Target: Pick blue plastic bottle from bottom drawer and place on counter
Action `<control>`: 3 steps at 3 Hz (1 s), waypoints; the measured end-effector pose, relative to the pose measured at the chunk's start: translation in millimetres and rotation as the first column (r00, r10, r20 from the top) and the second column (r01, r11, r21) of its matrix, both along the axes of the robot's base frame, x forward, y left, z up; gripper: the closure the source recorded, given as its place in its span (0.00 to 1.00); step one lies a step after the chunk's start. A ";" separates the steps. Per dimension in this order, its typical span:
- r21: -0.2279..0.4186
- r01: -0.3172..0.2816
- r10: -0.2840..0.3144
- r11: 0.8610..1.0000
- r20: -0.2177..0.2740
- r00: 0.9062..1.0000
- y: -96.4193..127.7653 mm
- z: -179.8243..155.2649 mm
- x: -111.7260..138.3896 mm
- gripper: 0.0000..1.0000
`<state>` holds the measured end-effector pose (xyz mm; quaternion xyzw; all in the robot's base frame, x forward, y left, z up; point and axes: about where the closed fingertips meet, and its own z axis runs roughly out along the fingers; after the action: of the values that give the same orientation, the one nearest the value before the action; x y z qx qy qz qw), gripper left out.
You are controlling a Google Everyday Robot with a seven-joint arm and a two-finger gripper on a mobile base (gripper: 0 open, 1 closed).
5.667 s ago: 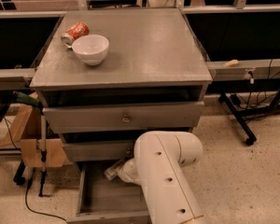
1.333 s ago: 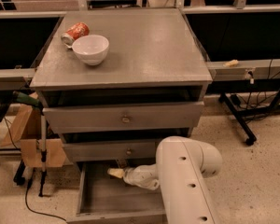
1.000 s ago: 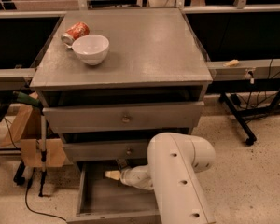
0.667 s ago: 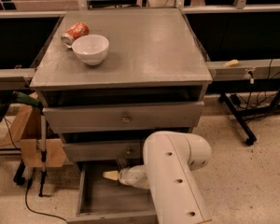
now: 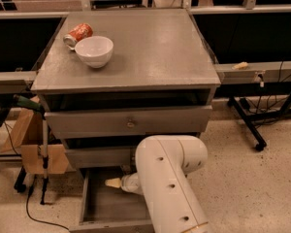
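The bottom drawer [image 5: 101,208] is pulled open, showing a plain grey inside. My gripper [image 5: 113,182] reaches low over the drawer's back part, just under the middle drawer front; only its pale tip pokes out left of my white arm [image 5: 167,178]. The arm covers the right half of the drawer. The blue plastic bottle is hidden; I cannot make it out in the drawer or at the gripper. The counter [image 5: 155,47] is the grey cabinet top above.
A white bowl [image 5: 94,50] and an orange-red soda can [image 5: 78,33] lying on its side sit at the counter's back left. A cardboard box [image 5: 31,144] and a thin pole [image 5: 44,154] stand left of the cabinet. Black stand legs [image 5: 247,120] are to the right.
My arm's bulky link has swung left over the drawer, and the gripper tip has shifted slightly left. Bowl and can have not moved.
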<state>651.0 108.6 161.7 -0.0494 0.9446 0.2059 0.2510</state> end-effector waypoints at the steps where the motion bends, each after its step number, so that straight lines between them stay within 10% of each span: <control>1: -0.026 0.010 -0.010 1.000 -0.001 1.000 0.0 -7.1 5.1 0.00; 3: -0.060 0.038 -0.039 0.997 -0.009 0.999 -5.6 -18.0 13.3 0.16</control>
<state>664.3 103.0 143.7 -0.0377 0.9523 0.1729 0.2485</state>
